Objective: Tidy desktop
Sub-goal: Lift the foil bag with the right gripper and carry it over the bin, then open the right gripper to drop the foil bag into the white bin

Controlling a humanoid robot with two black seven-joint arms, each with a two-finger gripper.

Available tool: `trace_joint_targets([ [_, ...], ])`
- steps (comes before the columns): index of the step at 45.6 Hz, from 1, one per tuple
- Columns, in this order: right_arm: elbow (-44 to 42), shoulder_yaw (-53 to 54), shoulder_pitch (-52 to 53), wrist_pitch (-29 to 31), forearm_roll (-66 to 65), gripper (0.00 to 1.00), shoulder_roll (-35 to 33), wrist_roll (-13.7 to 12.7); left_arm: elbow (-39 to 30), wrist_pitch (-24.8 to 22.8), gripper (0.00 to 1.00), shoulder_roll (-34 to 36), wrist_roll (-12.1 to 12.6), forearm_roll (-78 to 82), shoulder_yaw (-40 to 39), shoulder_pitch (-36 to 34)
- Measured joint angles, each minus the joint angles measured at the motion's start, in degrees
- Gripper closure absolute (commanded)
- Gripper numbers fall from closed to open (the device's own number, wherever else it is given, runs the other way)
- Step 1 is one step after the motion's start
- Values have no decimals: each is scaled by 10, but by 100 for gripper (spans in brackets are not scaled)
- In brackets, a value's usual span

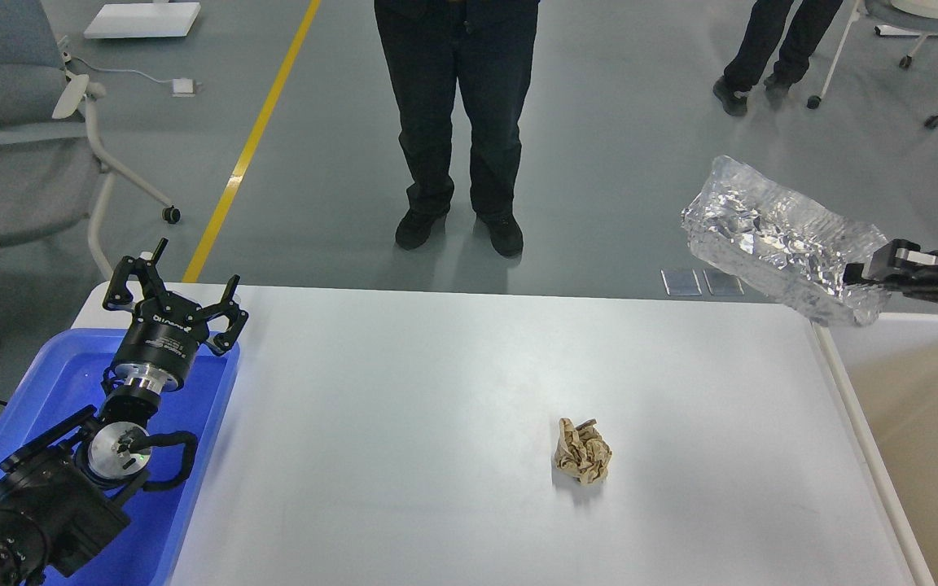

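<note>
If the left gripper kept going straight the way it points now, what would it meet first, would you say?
The left gripper points up and away over the blue tray, towards the floor past the desktop. Its way looks free, though depth is unclear.

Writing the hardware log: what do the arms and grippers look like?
Both arms are black. The left gripper has black linkage fingers on a black cylinder with white lettering, then a silver ring and silver joint cap, with a black cable looping beside the wrist. The right gripper shows a black body with a silver-grey block.
</note>
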Motion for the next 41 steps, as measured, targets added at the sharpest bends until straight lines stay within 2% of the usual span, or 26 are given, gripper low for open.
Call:
trace_joint_targets([
  [6,-15,-2,6,5,-16,100,-26,0,0,0,0,0,0,0,0,0],
  [10,-57,-6,-8,-5,-22,100,-36,4,0,0,0,0,0,0,0,0],
  [20,-186,-8,-74,-34,-9,100,-31,38,0,0,0,0,0,0,0,0],
  [32,-356,-6,-212,-61,141,100,13,69,0,1,0,0,0,0,0,0],
  [41,-459,-4,-315,-66,296,100,67,74,0,1,0,0,0,0,0,0],
])
